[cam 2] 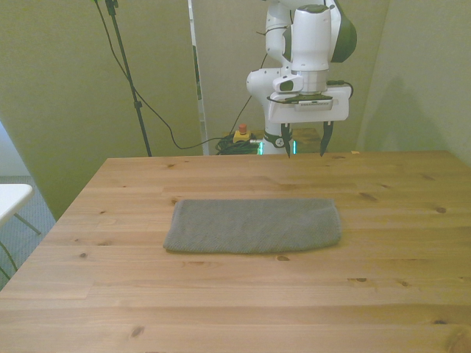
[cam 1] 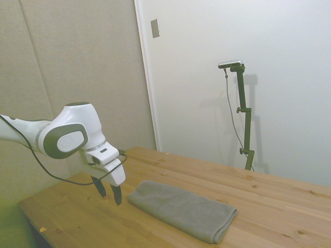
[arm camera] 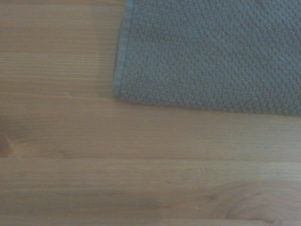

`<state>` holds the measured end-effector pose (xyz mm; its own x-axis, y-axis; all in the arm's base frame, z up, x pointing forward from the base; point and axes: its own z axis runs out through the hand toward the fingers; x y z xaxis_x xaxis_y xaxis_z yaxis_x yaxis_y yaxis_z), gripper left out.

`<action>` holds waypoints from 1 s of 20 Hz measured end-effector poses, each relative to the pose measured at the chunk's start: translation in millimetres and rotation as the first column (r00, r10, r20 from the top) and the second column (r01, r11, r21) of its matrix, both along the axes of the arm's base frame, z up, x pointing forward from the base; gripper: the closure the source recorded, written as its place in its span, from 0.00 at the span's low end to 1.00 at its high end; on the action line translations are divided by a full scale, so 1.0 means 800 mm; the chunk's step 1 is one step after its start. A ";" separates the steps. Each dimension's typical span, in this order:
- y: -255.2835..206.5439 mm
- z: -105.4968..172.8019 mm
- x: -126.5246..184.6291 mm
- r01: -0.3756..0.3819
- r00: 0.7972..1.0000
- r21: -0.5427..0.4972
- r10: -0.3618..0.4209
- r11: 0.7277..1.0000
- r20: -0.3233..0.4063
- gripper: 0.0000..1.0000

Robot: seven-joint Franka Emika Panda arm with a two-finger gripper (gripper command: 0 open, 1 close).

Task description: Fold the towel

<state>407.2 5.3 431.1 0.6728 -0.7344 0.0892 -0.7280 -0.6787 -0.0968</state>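
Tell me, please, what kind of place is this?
Probably a robotics lab or test room: a white robot arm stands behind a bare wooden table with one towel, and cables run along plain walls.

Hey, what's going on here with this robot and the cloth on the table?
A white robot arm is set up to fold a soft grey-brown terry towel, which lies flat as a long rectangle on the wooden table. The gripper hangs open above the table near the towel's far edge, toward the front view's right, not touching it. Nothing is grasped yet.
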 end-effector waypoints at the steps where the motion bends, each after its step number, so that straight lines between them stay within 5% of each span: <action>1: 0.000 0.000 0.000 0.000 1.000 0.003 0.000 1.000 0.000 0.00; 9: 0.015 0.012 0.031 -0.012 1.000 -0.009 0.012 1.000 0.027 0.00; 15: 0.065 -0.007 0.108 0.084 0.996 -0.167 -0.078 0.982 0.045 0.00; 20: 0.121 -0.037 0.166 0.081 0.996 -0.305 -0.064 0.949 0.066 0.00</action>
